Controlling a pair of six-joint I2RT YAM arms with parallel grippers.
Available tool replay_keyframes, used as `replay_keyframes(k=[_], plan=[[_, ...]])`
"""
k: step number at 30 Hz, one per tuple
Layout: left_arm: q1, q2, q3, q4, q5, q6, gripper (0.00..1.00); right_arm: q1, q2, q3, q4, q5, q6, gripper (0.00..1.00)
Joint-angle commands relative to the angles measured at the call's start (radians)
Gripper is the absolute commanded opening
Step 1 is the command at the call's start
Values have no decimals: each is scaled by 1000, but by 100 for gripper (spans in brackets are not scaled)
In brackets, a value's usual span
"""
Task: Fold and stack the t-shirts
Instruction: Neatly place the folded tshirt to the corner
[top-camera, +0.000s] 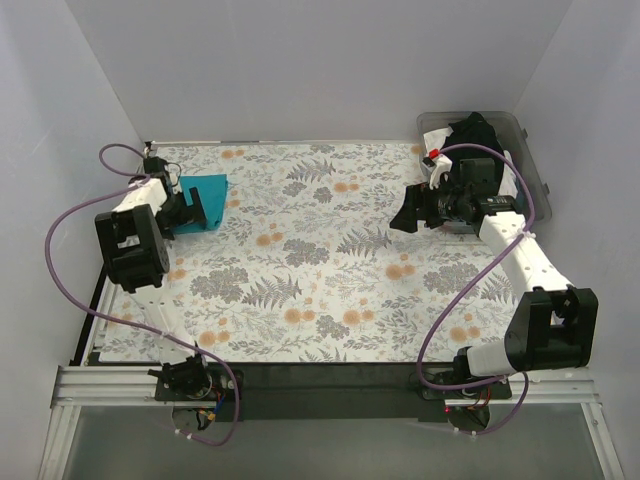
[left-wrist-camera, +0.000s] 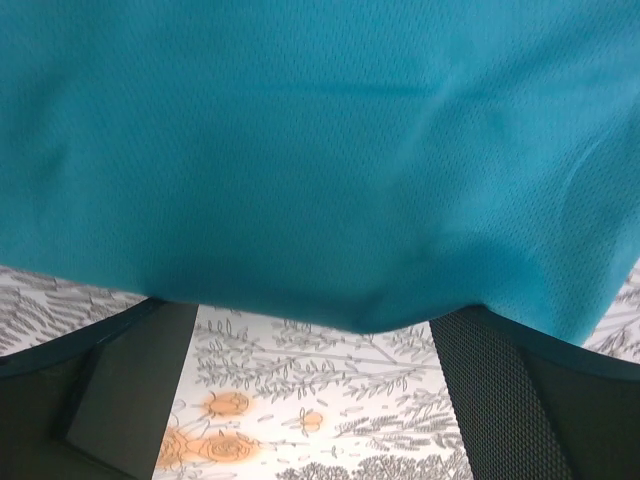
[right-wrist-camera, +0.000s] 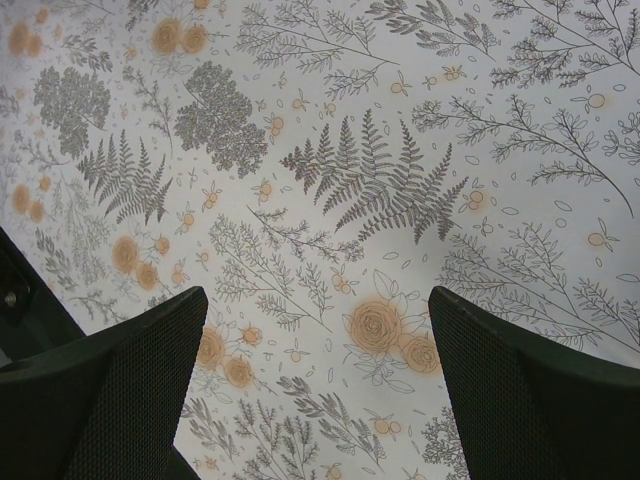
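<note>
Okay, left gripper (left-wrist-camera: 315, 325): fingers apart, clamped on nothing I can see.
Right gripper (right-wrist-camera: 318, 300): fingers wide apart, with only bare tablecloth (right-wrist-camera: 380, 180) between and ahead of them.
Teal t-shirt (left-wrist-camera: 320, 150): folded but not lying flat, directly ahead of the left fingers. Its near edge runs crosswise from one finger to the other and meets both tips; touching or just beside, I can't tell.
Teal long axis: can't tell, my left arm hides part of it from above.
Black t-shirt (top-camera: 473, 133): heaped in the bin (top-camera: 530, 160), behind the right fingers and off to one side, since they point toward mid-table.
Nearer arm: left for the teal, right for the bin; each is well apart from the other's item.
Step, my guess: teal looks folded but still to be pushed to the table's back edge; after that the next shirt comes from the bin.
Key relation: I'd have to swing the right wrist round before its fingers face the black cloth.
Risk: a bunched heap may snag on the bin wall.
</note>
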Motion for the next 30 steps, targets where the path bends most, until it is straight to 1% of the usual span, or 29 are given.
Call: replay_keyframes(k=[1,8,11,17,26,27,30], plan=[[6,103,41,52,28,-9,98,-5,3,25,9,-16,3,98],[4,206,173,25,57,-50,98,-8,11,16,9,-13,0,98],[4,249,233,25,35,-35,98,-10,17,17,9,-14,0,98],[6,336,359,14,60,17,98,-10,40,25,7,-19,2,98],[4,416,477,-1,65,39,98,-10,57,26,7,-27,8,98],[4,452,550,-21,66,46,98,-10,62,36,9,-27,8,98],[4,470,596,-46,74,51,98,-10,62,45,6,-25,8,98]])
